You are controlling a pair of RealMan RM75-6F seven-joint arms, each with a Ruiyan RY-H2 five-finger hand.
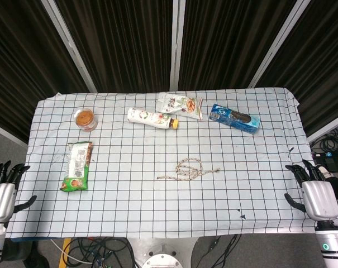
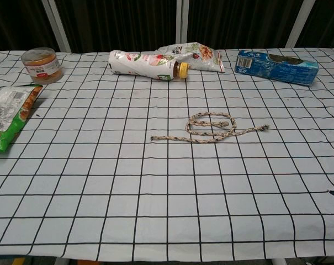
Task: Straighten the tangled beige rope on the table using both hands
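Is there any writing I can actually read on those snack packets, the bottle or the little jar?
None can be read.
Green packet: print blurred.
Bottle: label too small.
Crumpled bag: pictures only, lettering unclear.
Blue box: white marks, illegible.
Jar: label blurred.
The rope and the checked tablecloth carry none.

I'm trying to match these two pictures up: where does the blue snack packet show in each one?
Head view: the blue snack packet lies at the far right of the table, right of the crumpled snack bag.
Chest view: the blue snack packet sits at the upper right, near the far edge.
Shared landmark: the beige rope lies nearer the robot and left of the packet in both views.
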